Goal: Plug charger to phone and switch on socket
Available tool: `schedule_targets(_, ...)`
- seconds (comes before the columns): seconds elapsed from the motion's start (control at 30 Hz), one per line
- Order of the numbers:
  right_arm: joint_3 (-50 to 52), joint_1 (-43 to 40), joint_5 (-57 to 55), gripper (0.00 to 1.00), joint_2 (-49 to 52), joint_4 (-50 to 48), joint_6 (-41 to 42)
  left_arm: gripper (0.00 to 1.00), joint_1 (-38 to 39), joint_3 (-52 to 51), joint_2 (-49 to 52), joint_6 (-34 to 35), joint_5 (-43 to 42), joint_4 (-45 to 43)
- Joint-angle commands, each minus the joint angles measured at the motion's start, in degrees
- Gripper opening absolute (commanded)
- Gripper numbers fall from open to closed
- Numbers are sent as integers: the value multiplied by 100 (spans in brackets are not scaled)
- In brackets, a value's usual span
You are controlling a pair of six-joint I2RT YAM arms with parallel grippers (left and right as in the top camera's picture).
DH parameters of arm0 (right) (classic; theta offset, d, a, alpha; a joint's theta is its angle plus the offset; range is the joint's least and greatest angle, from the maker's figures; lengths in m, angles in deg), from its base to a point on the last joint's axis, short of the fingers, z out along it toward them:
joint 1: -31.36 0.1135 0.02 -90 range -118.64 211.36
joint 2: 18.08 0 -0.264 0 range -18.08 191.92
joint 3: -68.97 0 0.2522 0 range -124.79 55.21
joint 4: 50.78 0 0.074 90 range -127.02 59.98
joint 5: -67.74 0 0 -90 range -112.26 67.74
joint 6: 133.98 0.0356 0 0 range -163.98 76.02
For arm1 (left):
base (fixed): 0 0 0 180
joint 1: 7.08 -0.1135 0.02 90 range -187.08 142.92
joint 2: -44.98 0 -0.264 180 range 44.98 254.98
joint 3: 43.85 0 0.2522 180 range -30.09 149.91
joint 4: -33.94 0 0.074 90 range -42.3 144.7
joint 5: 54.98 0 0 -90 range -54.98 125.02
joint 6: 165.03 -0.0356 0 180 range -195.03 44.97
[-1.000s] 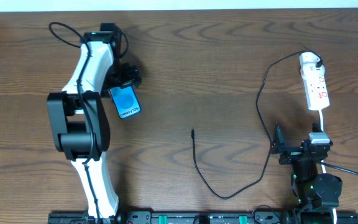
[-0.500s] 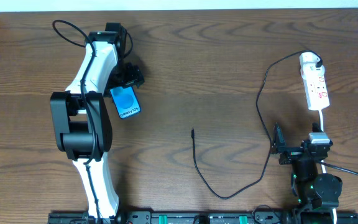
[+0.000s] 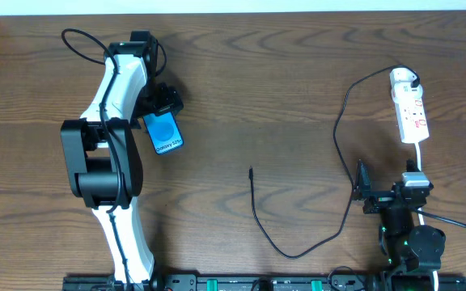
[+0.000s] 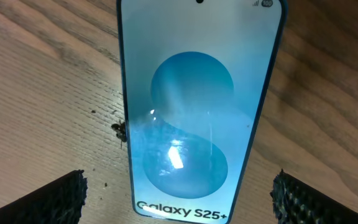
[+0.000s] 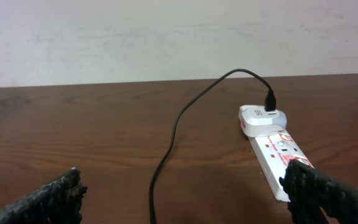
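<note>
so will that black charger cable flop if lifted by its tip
Probably floppy: the charger cable lies in loose curves. Thin, so likely light. Its far end is plugged in at the socket, so it may tug.

Dark brown wood-grain tabletop (image 3: 241, 97) filled nearly the whole overhead view, grain running left-right. The finish was matte, with lighter streaks mid-table. A thin white strip (image 3: 217, 6) ran along the far edge at the top of the frame. A black bar with green fittings (image 3: 241, 284) sat along the near edge.

In the left wrist view the wood looked paler under the glare. There was a small dark speck cluster (image 4: 119, 129) on the surface left of centre, maybe debris or a chipped spot; too blurred to call.

The right wrist view showed a plain off-white wall (image 5: 135, 37) standing behind the table's far edge, faintly mottled.
</note>
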Motion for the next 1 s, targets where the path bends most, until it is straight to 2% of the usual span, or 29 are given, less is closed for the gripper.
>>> schedule_targets(0.0,7,107,35,99,-35,20,-63,95,-22,-33,240,50,9,28)
schedule_targets(0.97,7,107,35,99,-35,20,-63,95,-20,-330,356,52,7,-184)
